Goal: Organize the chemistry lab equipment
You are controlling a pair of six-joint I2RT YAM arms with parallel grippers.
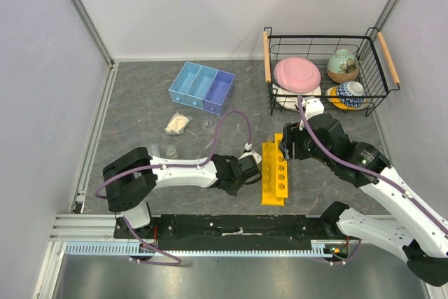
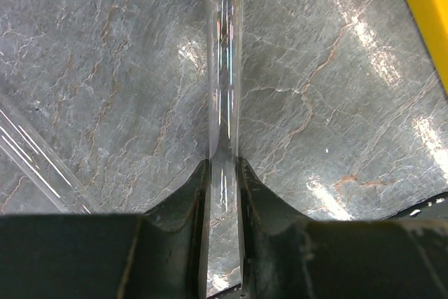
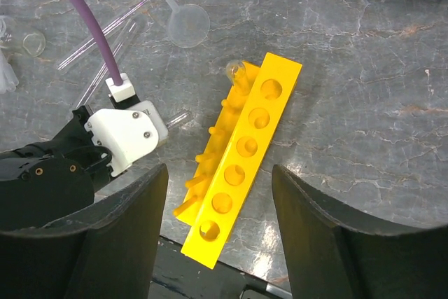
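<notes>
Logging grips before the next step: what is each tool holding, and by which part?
The left tool pinches a thin clear test tube across its shaft, a length jutting out in front. The right tool holds nothing.

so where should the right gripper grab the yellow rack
Take the yellow rack across the narrow width of its holed bar, near the middle, coming straight down. Its long edges run parallel, though pegs stick out along one side. The right gripper hangs open above it, skewed to the bar, so I'd rotate the wrist first.
</notes>
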